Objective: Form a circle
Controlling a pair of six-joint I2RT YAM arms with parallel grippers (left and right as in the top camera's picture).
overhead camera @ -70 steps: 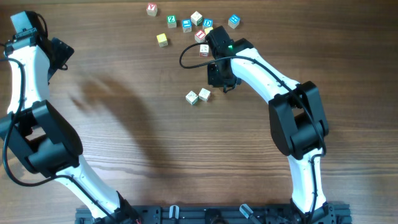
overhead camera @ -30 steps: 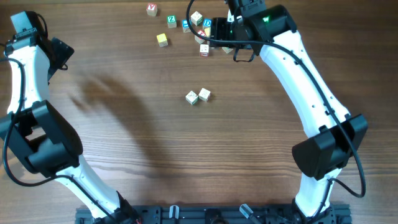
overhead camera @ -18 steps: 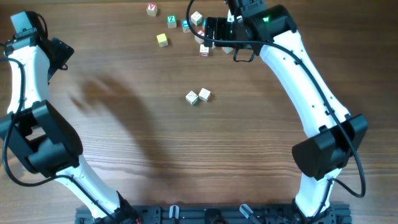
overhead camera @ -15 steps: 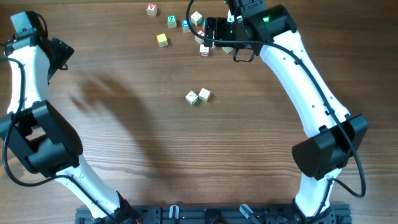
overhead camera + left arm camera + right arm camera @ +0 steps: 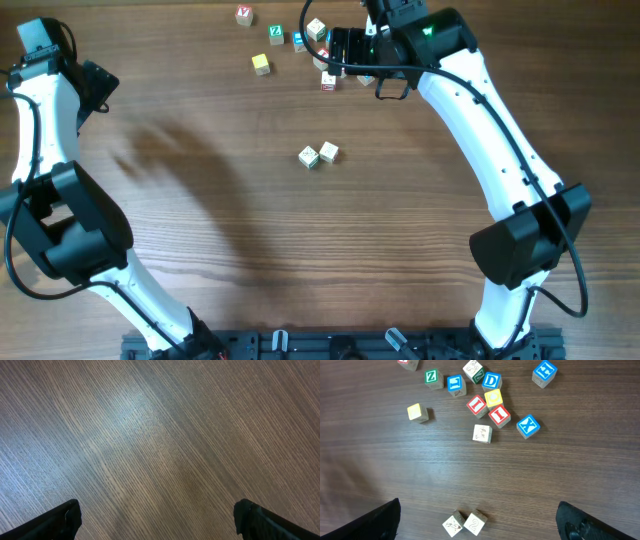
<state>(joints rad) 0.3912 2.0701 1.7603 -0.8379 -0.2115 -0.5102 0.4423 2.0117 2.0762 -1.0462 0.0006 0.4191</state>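
My right gripper (image 5: 477, 506) hangs spread as wide as it goes, with nothing between its fingers, over the far side of the surface (image 5: 560, 475). My left gripper (image 5: 156, 510) is just as wide and just as empty, off at the far left over bare wood.

Below the right one lie small lettered cubes in a loose scatter, with no circle formed yet. Closest to the gripper is a pair of pale cubes (image 5: 455, 525), touching each other and well apart from the rest. I judge they could be the start of the ring. Farther out a whitish cube (image 5: 482, 433) stands free. Beyond it is a blue X cube (image 5: 528, 426), near a red I cube (image 5: 499, 414) that is packed against a second red I cube (image 5: 477, 405) and a yellow-topped cube (image 5: 493, 396). More blue, green and pale cubes lie beyond.

These look like light, stiff wooden pieces with flat, smooth painted faces, so they should slide or spin at a nudge rather than break. I would take one across two opposite side faces, squarely, low enough not to pinch it out. The whitish cube and the blue X have open sides. The packed red ones do not, and reaching for them risks knocking their neighbours.
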